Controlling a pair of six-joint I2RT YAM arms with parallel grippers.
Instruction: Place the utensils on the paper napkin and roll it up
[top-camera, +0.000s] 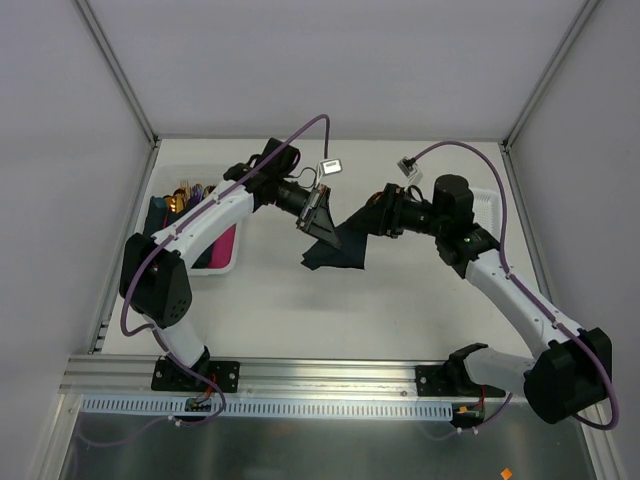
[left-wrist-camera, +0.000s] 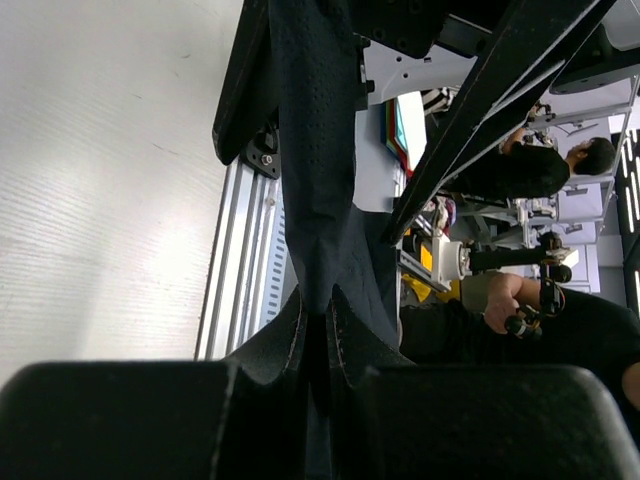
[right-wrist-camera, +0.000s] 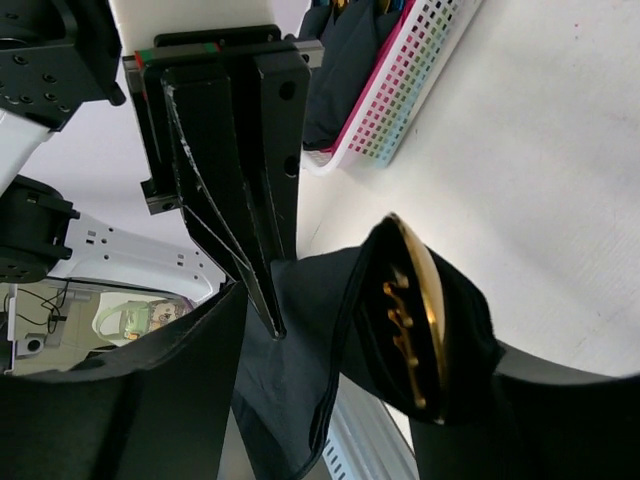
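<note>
My left pincer is clamped on the paper napkin, which hangs between my arms over the table. My right pincer stands wide around a fold with a gold utensil head in it. If that side closes off-centre or tugs, the thin paper could tear or the utensil could slide out.

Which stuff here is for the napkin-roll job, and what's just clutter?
Job:
- dark napkin, clamped in left claw
- gold utensils, one in the napkin, others still in the white bin
- right claw, open at the napkin's edge

Lying about:
- pink napkin in the bin
- purple cables
</note>
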